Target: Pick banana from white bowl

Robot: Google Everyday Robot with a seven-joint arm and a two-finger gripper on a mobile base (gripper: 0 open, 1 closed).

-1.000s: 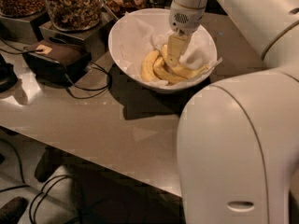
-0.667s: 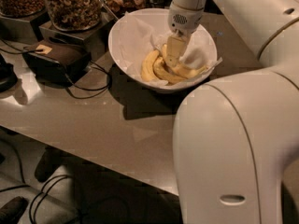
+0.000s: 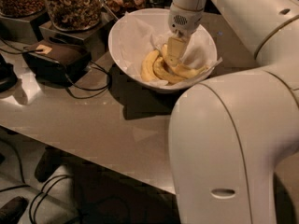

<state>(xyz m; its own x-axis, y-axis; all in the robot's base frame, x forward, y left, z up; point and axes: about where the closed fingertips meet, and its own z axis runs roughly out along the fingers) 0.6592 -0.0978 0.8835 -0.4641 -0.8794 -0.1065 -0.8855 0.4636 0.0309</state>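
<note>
The white bowl [image 3: 126, 36], lined with crinkled white paper, stands on the table at the upper middle of the camera view. Three yellow bananas lie in it. The longest banana [image 3: 189, 72] curves along the right side, its thin stem pointing right. Two shorter bananas [image 3: 149, 67] lie to its left. My gripper [image 3: 173, 55] hangs straight down from the white wrist [image 3: 186, 13] into the bowl. Its tip is down among the bananas, at the left end of the longest one.
Glass jars of nuts [image 3: 74, 6] stand on metal stands at the back left. A dark box [image 3: 56, 57] with black cables lies left of the bowl. My large white arm link [image 3: 229, 148] fills the lower right. The table edge runs along the bottom left.
The big arm link in the foreground has shifted slightly to the left. The gripper stays low in the bowl among the bananas.
</note>
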